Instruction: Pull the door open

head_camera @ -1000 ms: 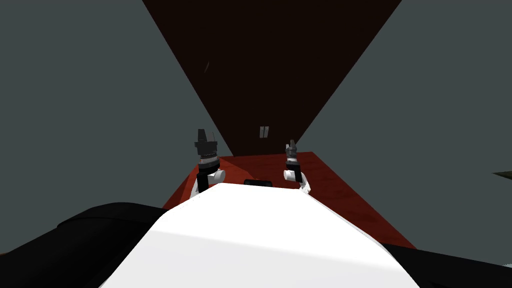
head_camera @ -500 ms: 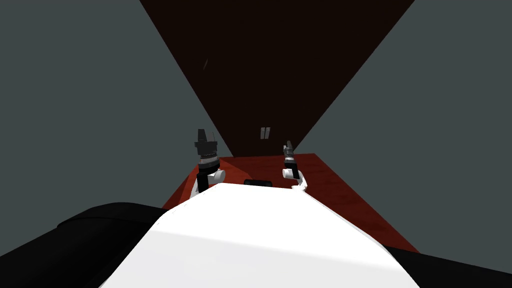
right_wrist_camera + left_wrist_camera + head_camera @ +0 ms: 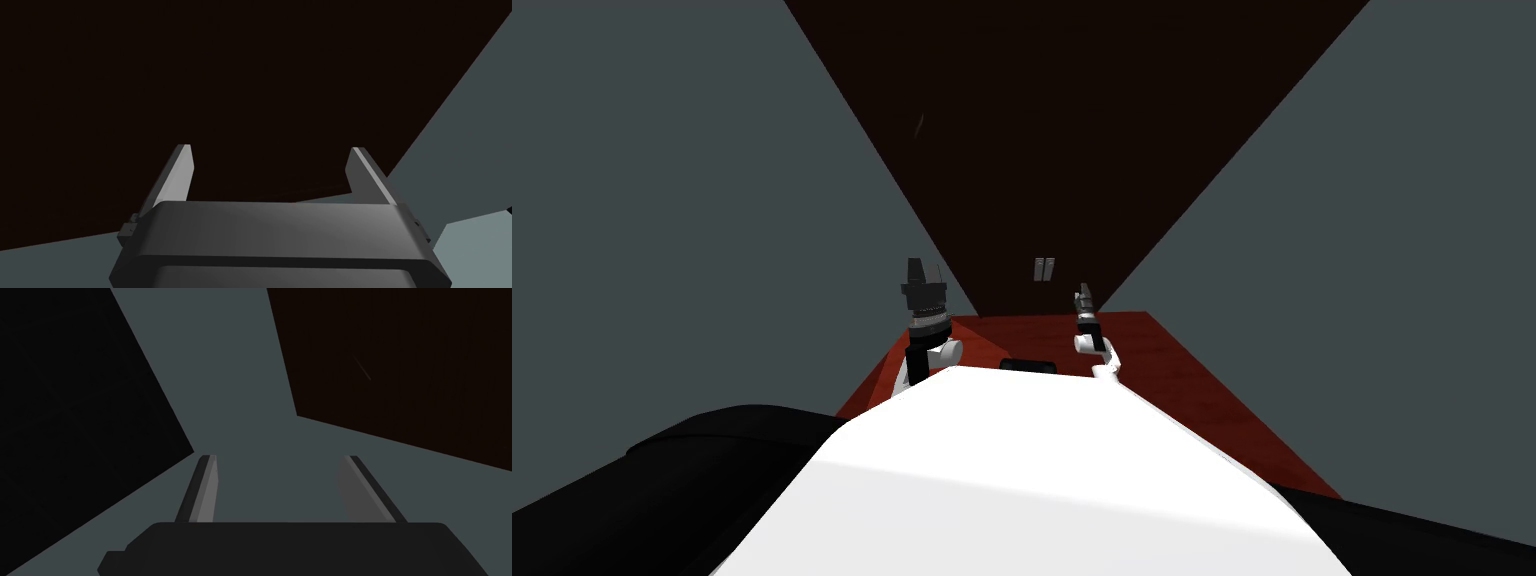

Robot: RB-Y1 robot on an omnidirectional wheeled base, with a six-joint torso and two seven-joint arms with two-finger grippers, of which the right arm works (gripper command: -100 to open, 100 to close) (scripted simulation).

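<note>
Closest to me, the left gripper (image 3: pixel 927 266) is raised over the red-brown floor (image 3: pixel 1202 390), with open grey background to its left. Its fingers (image 3: pixel 202 488) are spread wide with nothing between them. The right gripper (image 3: pixel 1085 291) is a little farther forward, its blades also apart and holding nothing. In the right wrist view it faces the dark brown door (image 3: pixel 1072 130) straight on. The door stands ahead with open grey background on both sides. Low on the door is a pair of short light grey bars (image 3: pixel 1043 266), just to the left of the right gripper and beyond it, not touching. I cannot tell whether they are the handle. Compared with a second ago, my right hand has reached nearer the door, while the left has stayed put.
</note>
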